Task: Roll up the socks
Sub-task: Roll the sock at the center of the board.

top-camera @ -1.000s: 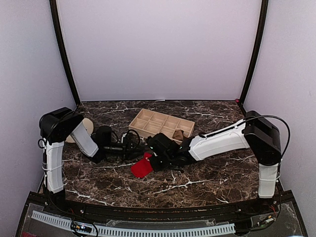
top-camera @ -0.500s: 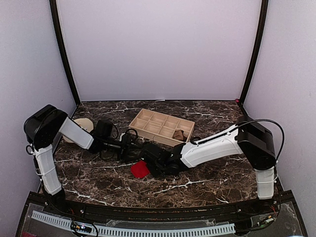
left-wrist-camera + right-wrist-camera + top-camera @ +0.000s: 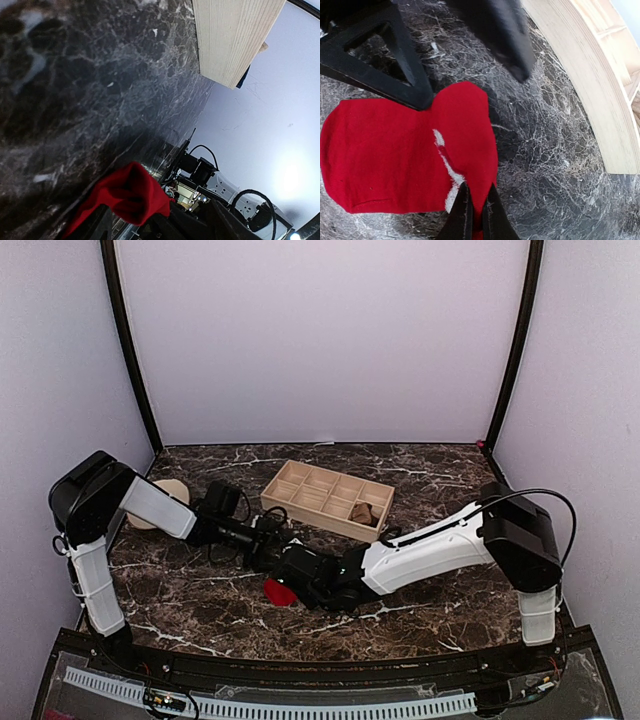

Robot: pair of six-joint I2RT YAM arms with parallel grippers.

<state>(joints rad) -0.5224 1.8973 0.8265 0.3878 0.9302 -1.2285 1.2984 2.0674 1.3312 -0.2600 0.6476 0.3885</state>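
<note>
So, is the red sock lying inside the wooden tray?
No, the red sock lies on the marble table, outside the wooden tray.

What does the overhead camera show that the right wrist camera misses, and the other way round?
Only the overhead view: the left arm and right arm whole, a round beige disc at the left, and a tan-brown sock in one compartment of the wooden tray. Only the right wrist view: the red sock close up, folded with a white mark, the right jaws pinched shut on its near edge, the left jaws open at its opposite edge. Both: the red sock, the marble table and the tray.
</note>
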